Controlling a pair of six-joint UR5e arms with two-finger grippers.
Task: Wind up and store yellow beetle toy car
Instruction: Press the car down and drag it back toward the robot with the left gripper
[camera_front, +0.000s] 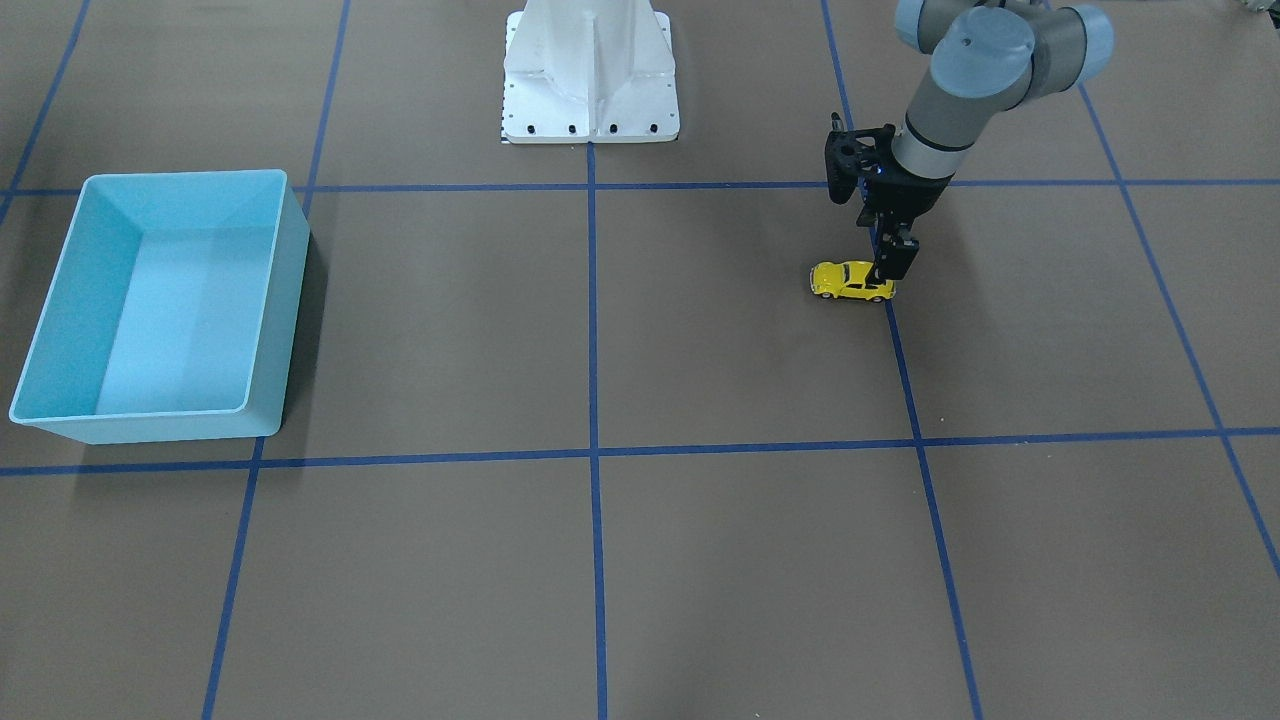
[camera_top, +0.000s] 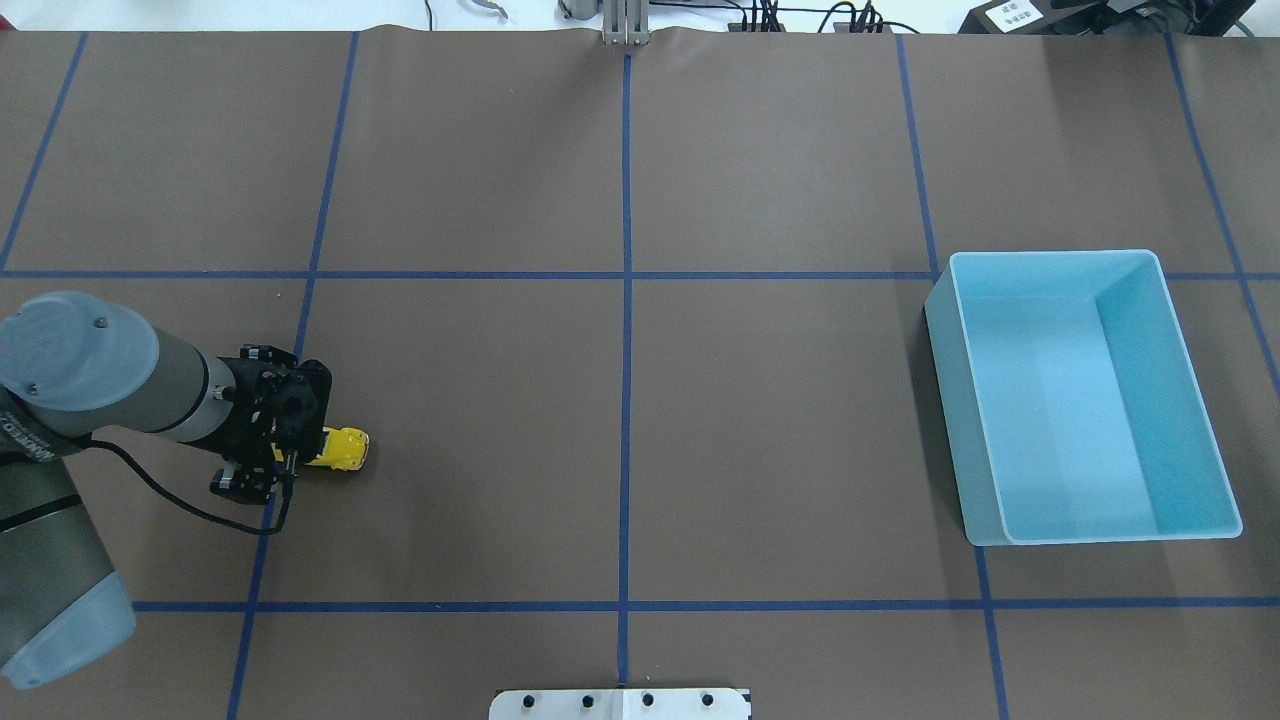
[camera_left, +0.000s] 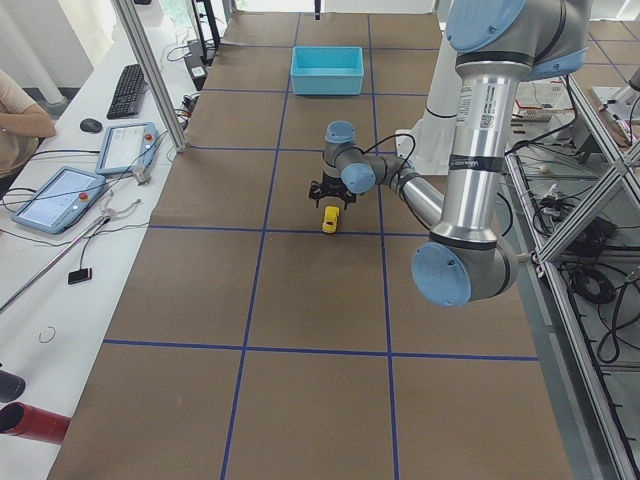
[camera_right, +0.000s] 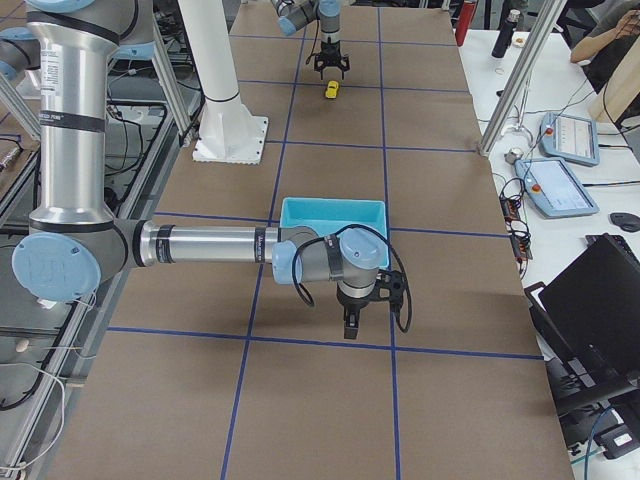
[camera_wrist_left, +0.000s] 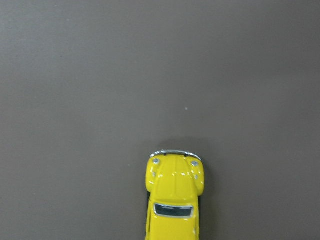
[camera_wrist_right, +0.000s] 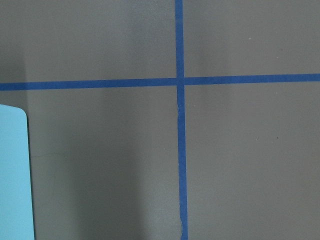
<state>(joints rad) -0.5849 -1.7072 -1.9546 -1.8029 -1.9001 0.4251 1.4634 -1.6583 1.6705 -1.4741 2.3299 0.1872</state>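
Note:
The yellow beetle toy car (camera_front: 848, 281) stands on its wheels on the brown table, on my left side, its nose pointing toward the middle (camera_top: 345, 448). My left gripper (camera_front: 886, 274) points down over the car's rear end, and its jaws look open above it. The left wrist view shows only the car's hood and windshield (camera_wrist_left: 174, 197), not the fingers. The light blue bin (camera_front: 287, 300) stands empty far off on my right side (camera_top: 945, 400). My right gripper (camera_right: 350, 326) hangs low just beyond the bin; I cannot tell whether it is open or shut.
The white robot base (camera_front: 590, 80) stands at the table's near middle edge. Blue tape lines (camera_front: 592, 400) divide the brown table into squares. The bin's corner (camera_wrist_right: 12, 175) shows in the right wrist view. Operators' desks with tablets (camera_left: 60, 195) run along the far side.

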